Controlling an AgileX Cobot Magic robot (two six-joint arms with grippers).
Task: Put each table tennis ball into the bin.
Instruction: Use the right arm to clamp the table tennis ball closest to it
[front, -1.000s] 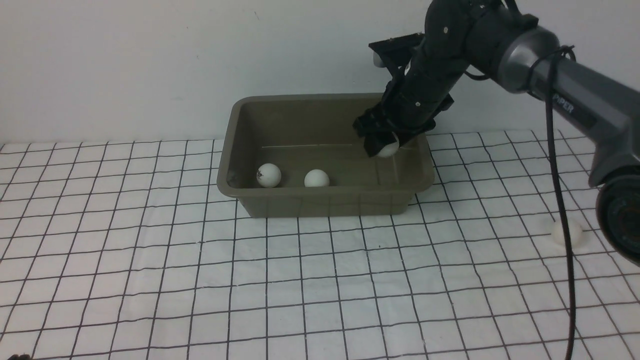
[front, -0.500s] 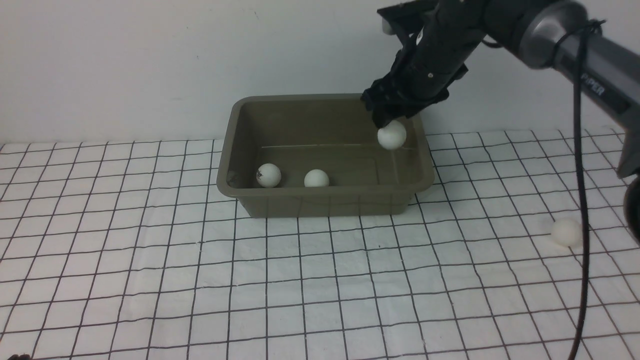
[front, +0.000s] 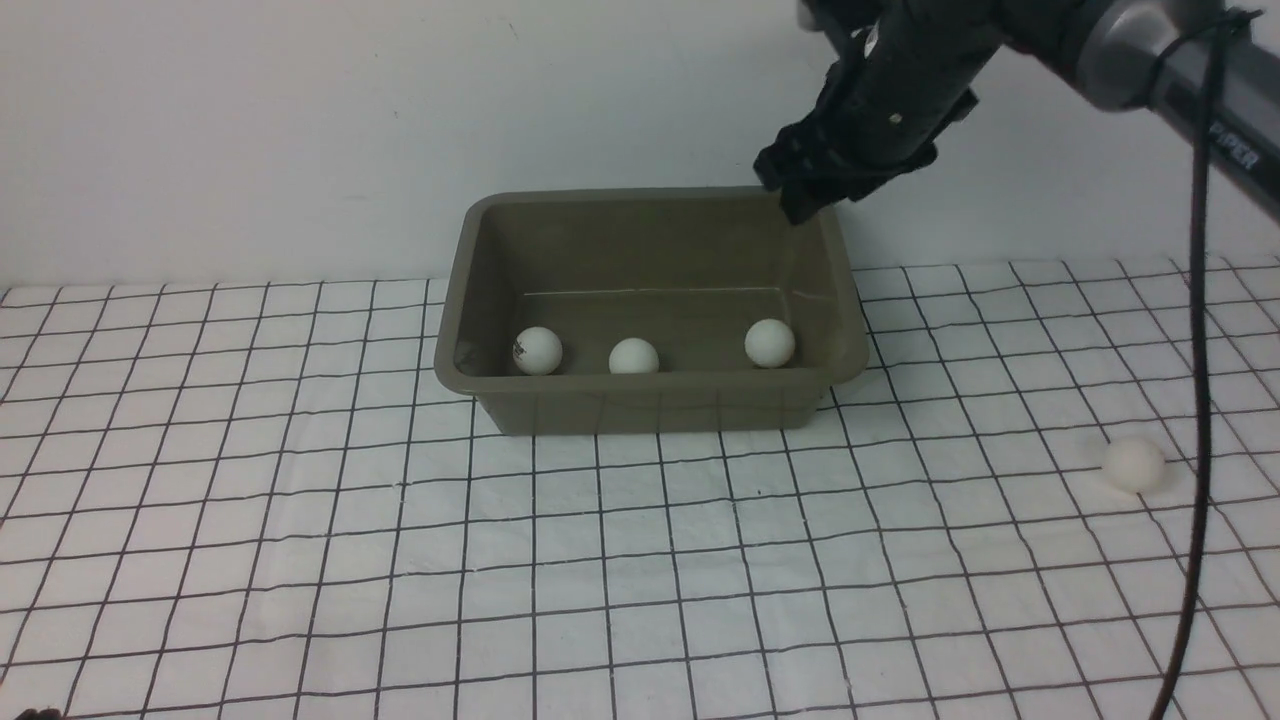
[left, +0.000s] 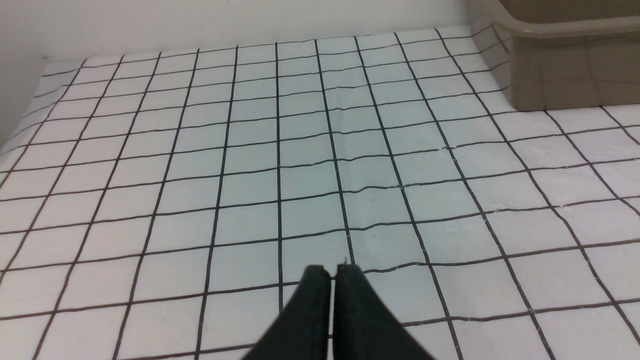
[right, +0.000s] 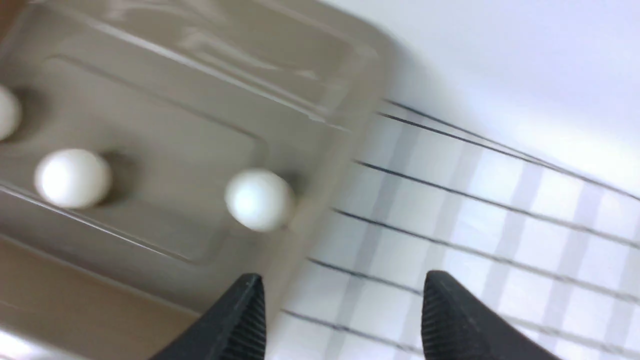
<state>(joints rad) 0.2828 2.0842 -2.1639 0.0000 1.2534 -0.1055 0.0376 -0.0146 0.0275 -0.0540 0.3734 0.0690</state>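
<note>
Front view: grid-lined white cloth (front: 400, 560), plain wall (front: 250, 130); right claw (right: 342, 287) spread, left claw (left: 332, 270) pressed together

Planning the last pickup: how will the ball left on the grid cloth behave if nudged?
The ball is a sphere on flat cloth, so it probably rolls. Small and round, it may squirt from an off-centre pinch.

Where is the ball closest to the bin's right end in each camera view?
Front: rightmost ball in the bin, beside its right wall.
Left wrist: not in it; only the bin's outside corner shows.
Right wrist: the ball nearest the bin's end wall.
Shared landmark: the bin.
</note>
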